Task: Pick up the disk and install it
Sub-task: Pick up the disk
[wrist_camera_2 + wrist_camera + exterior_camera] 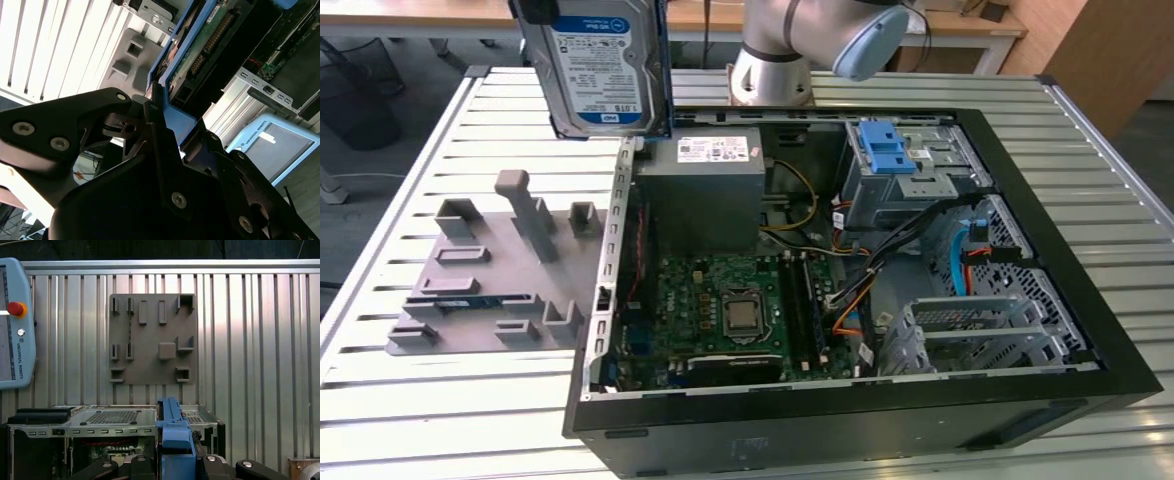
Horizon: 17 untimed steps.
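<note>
Over table (440, 410), tool (177, 459) tight around disk (603, 65)

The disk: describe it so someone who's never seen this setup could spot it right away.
Find the open computer case on the slatted table. Above its far corner, at the exterior view's left, the disk hangs upright in the air. It is flat, silver, with a blue-and-white label and blue frame; the grey box below has a white sticker.

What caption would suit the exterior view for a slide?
Disk held upright above the slatted table, beside the open computer case.
</note>
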Each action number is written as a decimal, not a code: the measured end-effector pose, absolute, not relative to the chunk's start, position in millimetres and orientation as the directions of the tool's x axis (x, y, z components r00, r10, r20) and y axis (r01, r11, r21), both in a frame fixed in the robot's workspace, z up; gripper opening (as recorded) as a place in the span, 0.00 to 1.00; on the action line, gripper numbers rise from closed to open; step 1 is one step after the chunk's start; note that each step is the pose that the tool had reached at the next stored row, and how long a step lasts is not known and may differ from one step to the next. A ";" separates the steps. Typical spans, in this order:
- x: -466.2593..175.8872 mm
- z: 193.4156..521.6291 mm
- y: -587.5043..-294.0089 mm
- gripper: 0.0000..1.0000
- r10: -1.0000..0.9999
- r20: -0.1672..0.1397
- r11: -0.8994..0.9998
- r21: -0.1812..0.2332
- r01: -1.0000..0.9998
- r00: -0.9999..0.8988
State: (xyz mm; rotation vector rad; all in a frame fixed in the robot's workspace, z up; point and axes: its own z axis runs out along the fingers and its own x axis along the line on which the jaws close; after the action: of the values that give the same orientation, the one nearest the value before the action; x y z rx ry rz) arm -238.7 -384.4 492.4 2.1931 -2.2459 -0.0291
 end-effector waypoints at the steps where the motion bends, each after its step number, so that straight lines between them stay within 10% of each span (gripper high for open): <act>1: -237.3 492.4 -384.4 0.36 -1.000 -0.011 0.024 0.015 -1.000 -0.024; 17: -208.2 492.4 -385.5 0.36 -1.000 -0.011 0.024 0.016 -1.000 -0.024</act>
State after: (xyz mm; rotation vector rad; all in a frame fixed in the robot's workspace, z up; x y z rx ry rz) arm -208.2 -385.5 492.4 2.1926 -2.2452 -0.0305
